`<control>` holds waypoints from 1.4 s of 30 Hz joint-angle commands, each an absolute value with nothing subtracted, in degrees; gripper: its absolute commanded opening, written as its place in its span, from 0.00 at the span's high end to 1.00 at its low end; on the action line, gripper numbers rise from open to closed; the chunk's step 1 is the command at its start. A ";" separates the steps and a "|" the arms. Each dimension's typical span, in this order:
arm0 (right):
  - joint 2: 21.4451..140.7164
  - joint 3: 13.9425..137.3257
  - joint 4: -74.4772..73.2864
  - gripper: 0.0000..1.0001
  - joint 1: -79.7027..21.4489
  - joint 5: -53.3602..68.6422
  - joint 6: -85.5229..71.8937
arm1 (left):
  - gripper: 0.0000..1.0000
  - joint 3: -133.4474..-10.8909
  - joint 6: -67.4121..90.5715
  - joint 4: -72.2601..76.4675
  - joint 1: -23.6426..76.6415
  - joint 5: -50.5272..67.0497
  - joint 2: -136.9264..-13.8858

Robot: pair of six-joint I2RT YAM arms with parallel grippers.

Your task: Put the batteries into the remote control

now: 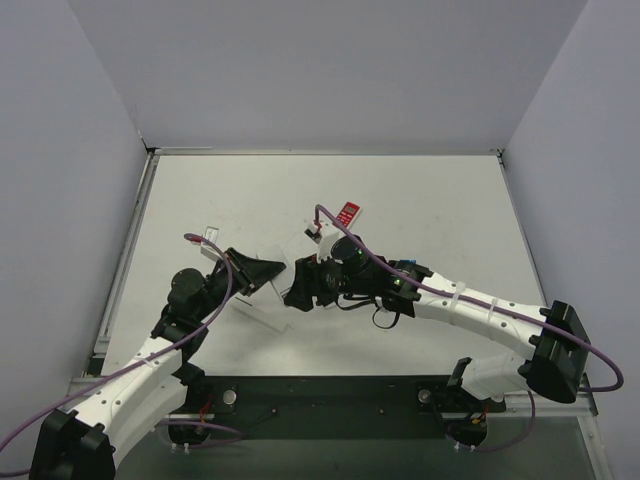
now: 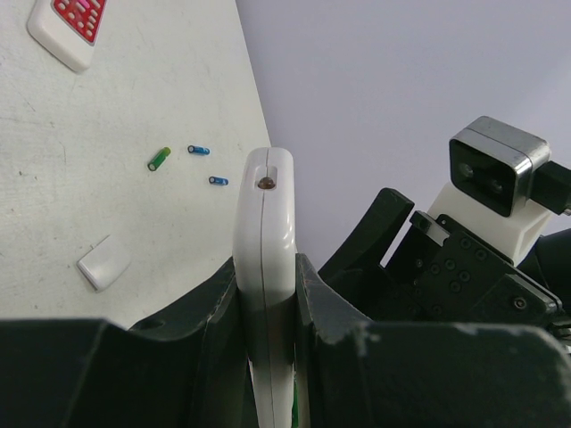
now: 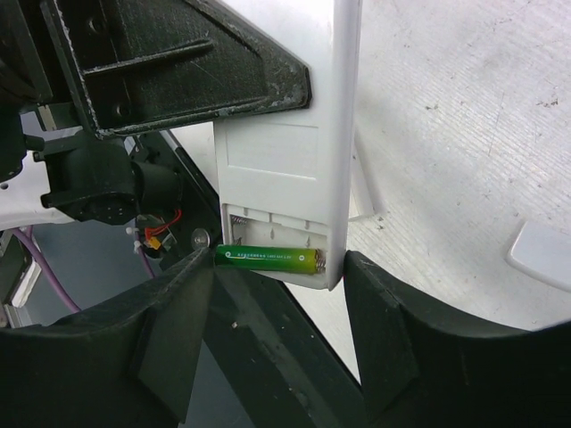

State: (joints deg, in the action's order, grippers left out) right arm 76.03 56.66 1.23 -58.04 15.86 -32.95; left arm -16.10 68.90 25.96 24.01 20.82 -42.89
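On the white table, the two arms met near the middle. The left gripper was clamped on the front and back of the white remote and held it off the surface, with its back turned to the other arm.

The right gripper stood at the remote's open end. One finger was at the tip of a green battery and the other just beside the remote's side wall. Its jaws stood apart, and I could not tell whether they were squeezing.

The step in hand looked like seating that first battery. It lay in the lower slot of the battery compartment, its free end poking slightly past the wall. The upper slot showed only bare springs.

The next move probably called for a firm push along the battery's length against the spring. After that, a second battery would have to be fetched.

A second remote with red buttons lay on the table, well apart. A small white cover lay nearer.

Three loose batteries rested between them, one green and two blue.
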 commanded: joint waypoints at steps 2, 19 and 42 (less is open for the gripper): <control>76.29 56.16 3.78 0.48 -57.57 16.35 -33.22 | 1.00 -16.88 70.05 29.53 23.91 21.01 -41.84; 78.48 57.13 0.97 0.65 -57.48 13.98 -32.70 | 1.00 -17.84 71.72 30.67 23.91 21.53 -40.17; 74.89 55.20 7.11 0.43 -57.57 15.29 -34.89 | 1.00 -15.21 68.46 30.05 23.91 18.72 -39.28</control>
